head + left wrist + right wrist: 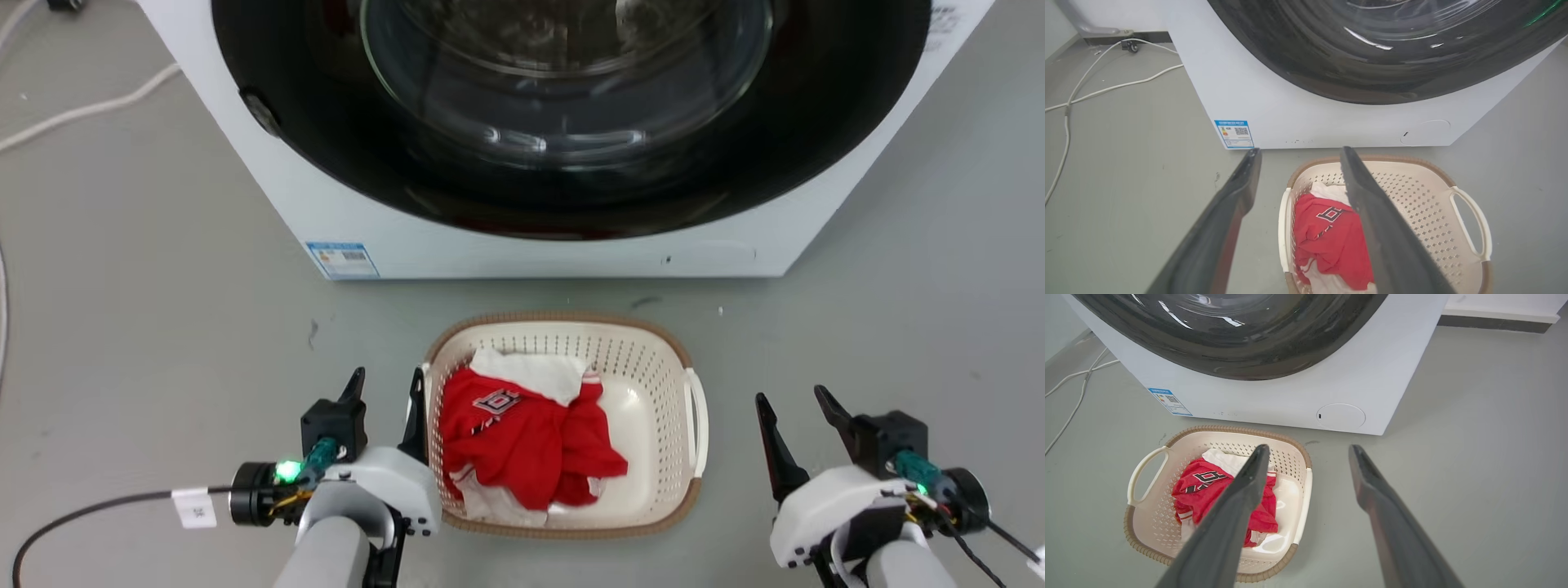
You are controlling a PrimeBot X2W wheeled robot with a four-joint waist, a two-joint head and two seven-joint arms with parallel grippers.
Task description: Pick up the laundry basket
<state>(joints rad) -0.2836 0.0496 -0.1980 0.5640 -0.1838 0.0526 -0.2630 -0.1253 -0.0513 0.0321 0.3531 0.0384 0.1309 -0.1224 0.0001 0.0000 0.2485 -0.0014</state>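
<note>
Laundry basket (645,363) sits on the grey floor (163,343) just in front of the washing machine (571,257), between our two hands, with a red garment (522,433) and some white cloth heaped in its left half. Our left hand (388,376) is spread open and empty, one finger over the floor and the other at the basket's left rim; from the wrist view it looks to straddle the left handle (1283,228), though we cannot tell how high above it we are. Our right hand (790,396) is also open and empty, set apart from the right handle (699,420). We judge the main risk is an uneven grip: if only the left side closes and lifts, the basket tilts and the clothes slide out. The inner left finger could also pinch the red garment instead of plastic, or nudge the light basket sideways across the floor, away from where the right hand expects the handle
</note>
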